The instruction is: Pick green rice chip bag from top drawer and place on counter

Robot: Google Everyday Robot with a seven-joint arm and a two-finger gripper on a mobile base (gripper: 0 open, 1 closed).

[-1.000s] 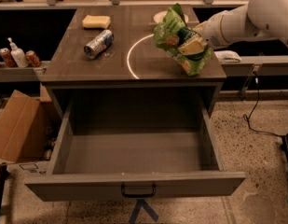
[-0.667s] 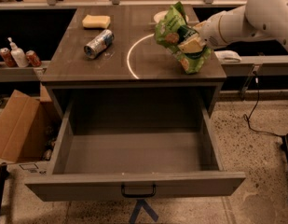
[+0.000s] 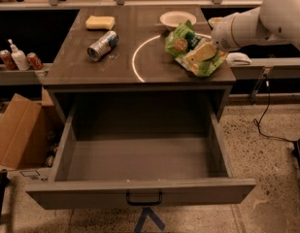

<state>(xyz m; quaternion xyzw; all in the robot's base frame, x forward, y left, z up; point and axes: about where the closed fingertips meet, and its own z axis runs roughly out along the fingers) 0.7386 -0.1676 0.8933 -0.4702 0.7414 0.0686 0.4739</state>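
The green rice chip bag (image 3: 182, 43) lies crinkled at the right end of the dark counter (image 3: 81, 69), just right of the white arc (image 3: 135, 59). My gripper (image 3: 203, 53) reaches in from the right on a white arm and is open just above the bag. The bag seems to touch the counter. The top drawer (image 3: 140, 161) stands pulled fully out below, with nothing in it and its dark handle (image 3: 143, 198) at the front.
A silver can (image 3: 102, 45) lies on its side at the counter's left. A yellow sponge (image 3: 100, 22) and a white bowl (image 3: 177, 19) sit at the back. A cardboard box (image 3: 16, 132) stands on the floor at left. Cans and a bottle (image 3: 17, 58) sit on the left shelf.
The gripper has opened and the bag has settled from above the counter down to its surface, slightly toward the front right. The drawer and other objects have not moved.
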